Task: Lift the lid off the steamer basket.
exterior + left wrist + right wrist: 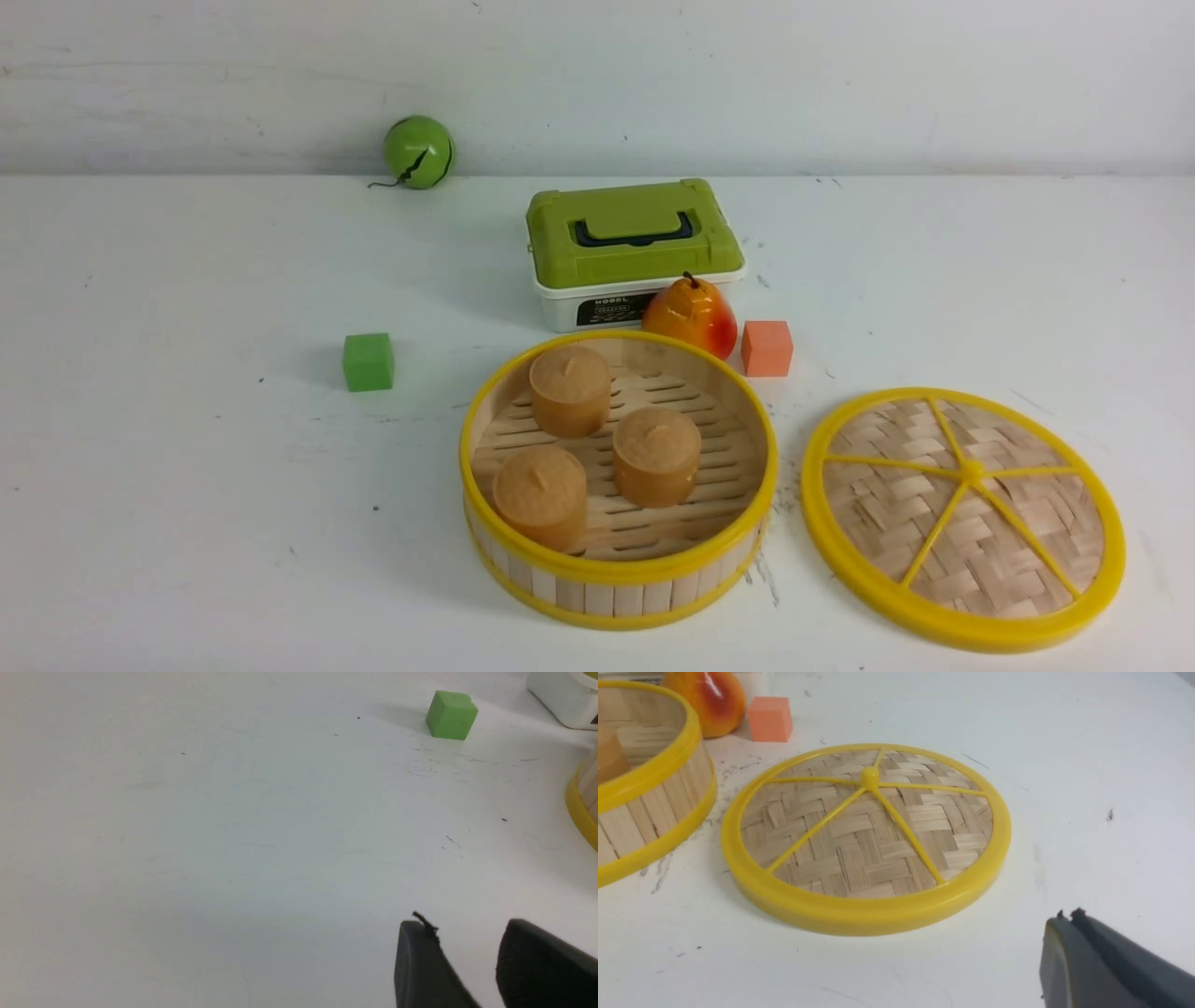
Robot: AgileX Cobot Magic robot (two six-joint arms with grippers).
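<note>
Right claw [1066, 919], shut at frame edge; lid [866, 835] lies ahead, off steamer basket [654, 807]: withdraw without nudging it.

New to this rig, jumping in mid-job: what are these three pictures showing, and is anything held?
It is a robot with two arms, each ending in a two-fingered gripper. The wide picture looks forward from between the arms; neither shows there. The other two come from wrist cameras. On the white table sits the open basket with three brown cylinders inside, and the lid lies flat to its right, apart from it. Behind stand a green box, a pear and an orange cube; left, a green cube; far back, a green ball. The left gripper is open, the right gripper shut; neither holds anything.
</note>
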